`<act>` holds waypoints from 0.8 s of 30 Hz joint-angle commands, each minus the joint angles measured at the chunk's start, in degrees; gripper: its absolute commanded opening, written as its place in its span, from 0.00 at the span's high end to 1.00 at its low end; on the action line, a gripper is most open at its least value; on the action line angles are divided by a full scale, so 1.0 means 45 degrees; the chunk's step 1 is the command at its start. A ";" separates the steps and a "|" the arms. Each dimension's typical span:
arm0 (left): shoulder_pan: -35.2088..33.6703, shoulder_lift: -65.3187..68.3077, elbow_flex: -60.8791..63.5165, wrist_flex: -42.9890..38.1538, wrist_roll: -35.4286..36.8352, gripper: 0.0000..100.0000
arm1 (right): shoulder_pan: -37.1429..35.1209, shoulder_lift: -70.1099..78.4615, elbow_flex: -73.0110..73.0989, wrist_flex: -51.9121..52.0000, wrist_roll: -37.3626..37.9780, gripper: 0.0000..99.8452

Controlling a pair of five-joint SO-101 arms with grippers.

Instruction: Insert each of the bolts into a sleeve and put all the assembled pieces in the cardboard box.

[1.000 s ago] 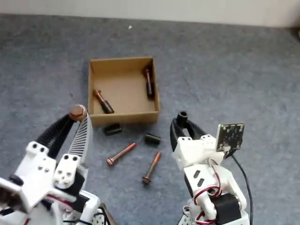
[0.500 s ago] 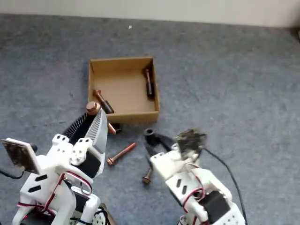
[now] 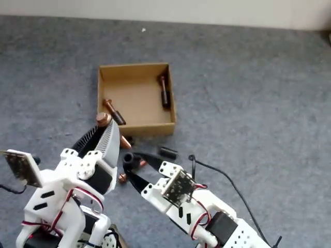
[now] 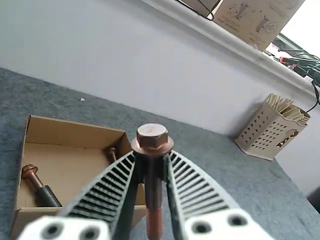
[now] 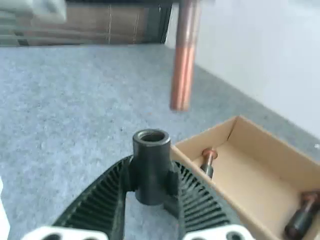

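My left gripper point(image 3: 103, 127) is shut on a copper bolt point(image 3: 103, 119), held head up and tilted just in front of the cardboard box point(image 3: 173, 98). In the left wrist view the bolt point(image 4: 152, 145) stands between the shut fingers point(image 4: 115, 185). My right gripper point(image 3: 128, 161) is shut on a black sleeve point(image 3: 128, 158), close below the bolt's tip. In the right wrist view the sleeve point(image 5: 151, 162) points its open end up, with the bolt's shaft point(image 5: 184, 55) hanging slightly above and beyond it, apart. Two assembled pieces point(image 3: 114, 112) point(image 3: 164, 91) lie in the box.
A loose sleeve point(image 3: 167, 153) lies on the grey carpet right of the grippers. A loose bolt's head point(image 3: 122, 178) shows beneath the right arm. Another dark sleeve point(image 3: 128, 139) lies against the box front. A beige perforated holder point(image 4: 270, 132) stands by the wall. Open carpet lies to the right.
The right arm swung left across the carpet with the sleeve, bringing it under the bolt's tip. The left arm shifted right and toward the box a second ago, then barely moved.
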 commanded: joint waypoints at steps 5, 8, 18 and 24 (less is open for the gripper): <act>0.1026 0.0049 0.0264 -0.0274 0.0039 0.99 | 0.0068 -0.0225 0.0244 -0.0479 0.0156 1.00; 0.1514 0.0049 0.0225 -0.0352 0.0020 0.99 | 0.0596 -0.0225 0.0244 -0.0479 0.0156 1.00; 0.1553 0.0049 0.0225 -0.0371 0.0000 0.99 | 0.1377 -0.0225 0.0225 -0.0479 0.0137 1.00; 0.1280 0.0049 0.0303 -0.0371 -0.0020 0.99 | 0.1377 -0.0225 0.0225 -0.0479 0.0176 1.00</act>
